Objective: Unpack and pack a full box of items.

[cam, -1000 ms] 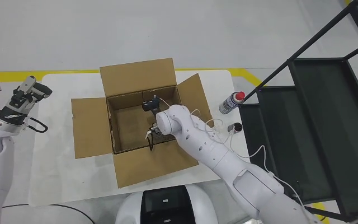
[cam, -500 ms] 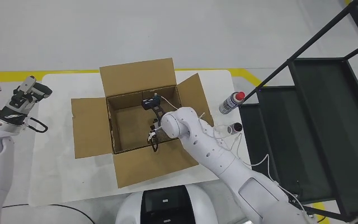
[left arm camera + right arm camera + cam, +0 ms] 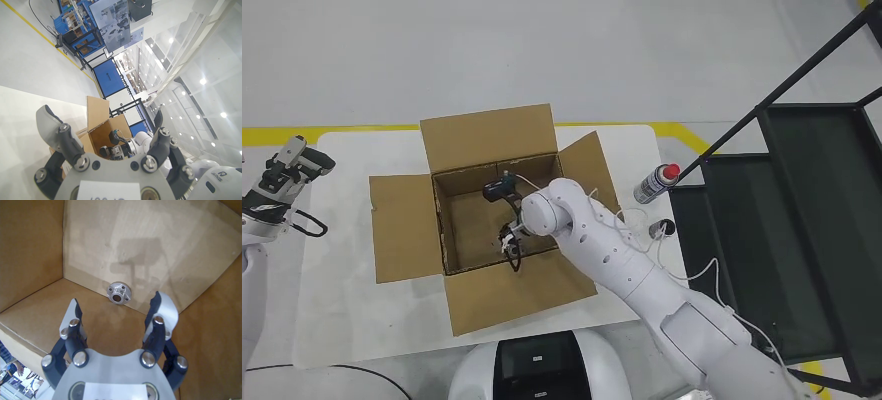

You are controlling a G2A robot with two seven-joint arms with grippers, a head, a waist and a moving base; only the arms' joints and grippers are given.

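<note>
Right gripper [image 3: 116,306] hangs inside the box [image 3: 132,237], fingers apart and empty; just beyond them a metal flange [image 3: 118,293] lies on the box floor against a wall. Left gripper [image 3: 102,113], fingers apart, is well left of the box; a can [image 3: 654,183] stands on the table [image 3: 342,310] right of it

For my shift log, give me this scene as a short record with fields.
Box: cardboard box, flaps open, on table
Contents: one metal flange on the floor, against a wall
Right gripper: open, inside the box, facing the flange, not touching
Left gripper: open, empty, by the table's edge
Beside box: red-capped spray can
</note>
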